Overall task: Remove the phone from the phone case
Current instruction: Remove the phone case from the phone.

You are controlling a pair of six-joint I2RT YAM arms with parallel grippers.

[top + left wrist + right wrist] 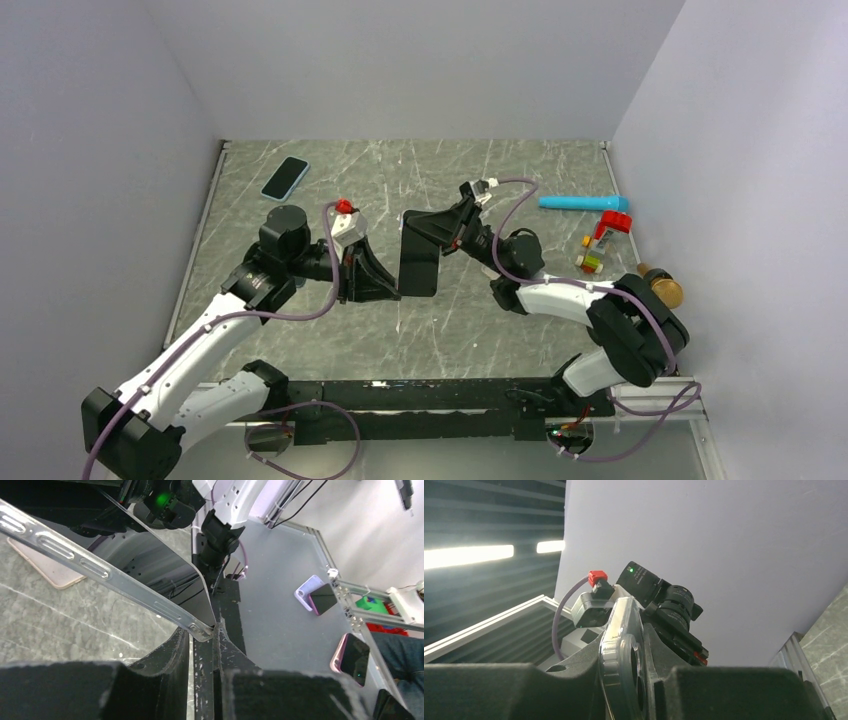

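A dark phone (418, 262) in a clear case is held roughly flat above the table between both arms. My left gripper (393, 290) is shut on its lower corner. In the left wrist view the clear case rim (100, 572) with its button cut-outs runs into my left gripper (216, 630), and the black screen (165, 575) sits inside it. My right gripper (428, 228) is shut on the top end. In the right wrist view my right gripper (624, 680) clamps the case's camera bump (621, 650). The phone still sits in the case.
A second phone in a light blue case (285, 178) lies at the back left of the marble table (520, 170). A cyan tube (580, 203), red and coloured bricks (605, 235) and a brown round object (662, 288) lie at the right edge.
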